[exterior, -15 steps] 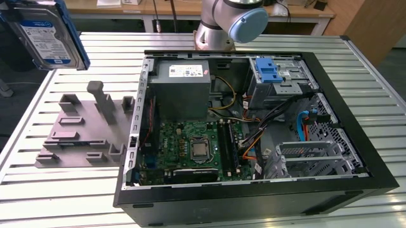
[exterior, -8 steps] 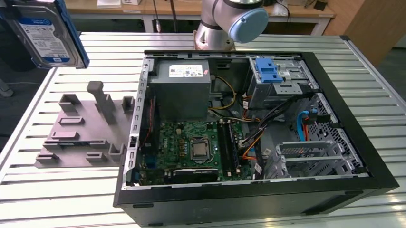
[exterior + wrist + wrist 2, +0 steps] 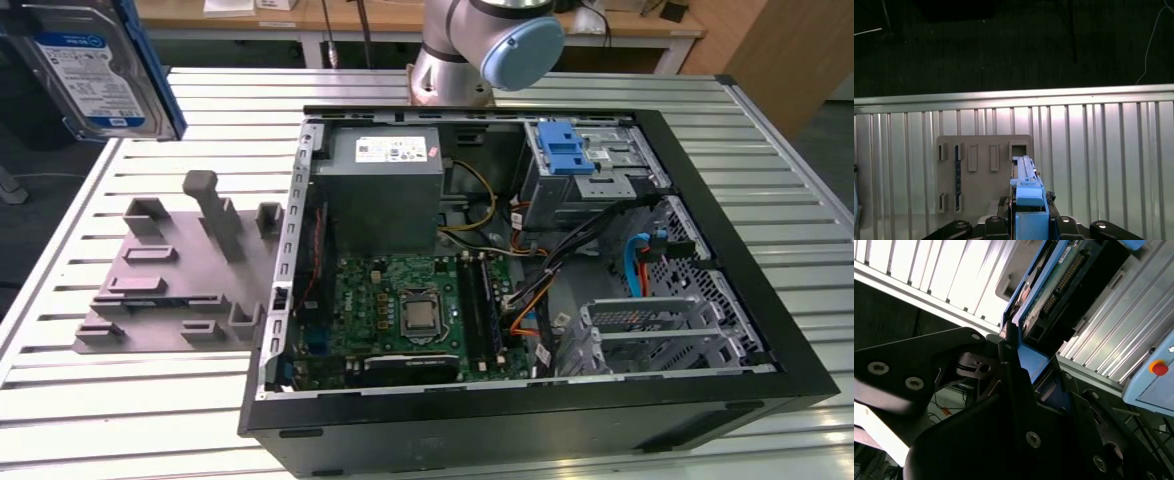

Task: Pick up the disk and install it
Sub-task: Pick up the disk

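Exterior view puts the disk (image 3: 100, 75) high at the exterior view's far left, off the slatted table (image 3: 160, 420), its white-and-blue label facing the camera. It is well apart from the open computer case (image 3: 787, 330). The gray fixture plate (image 3: 180, 270) lies on the table just left of the case. Inside the case, the power supply box (image 3: 380, 190) sits at the far side, the motherboard (image 3: 400, 310) nearer, and the blue latch bracket (image 3: 565, 147) at far right. In both wrist views the gripper (image 3: 1026, 365) (image 3: 1029, 222) is clamped narrow on the disk's blue carrier (image 3: 1054, 285) (image 3: 1026, 190), with a black finger (image 3: 1014, 375) pressed against its edge. In the first wrist view the fixture plate (image 3: 984, 170) lies on the table behind the disk.
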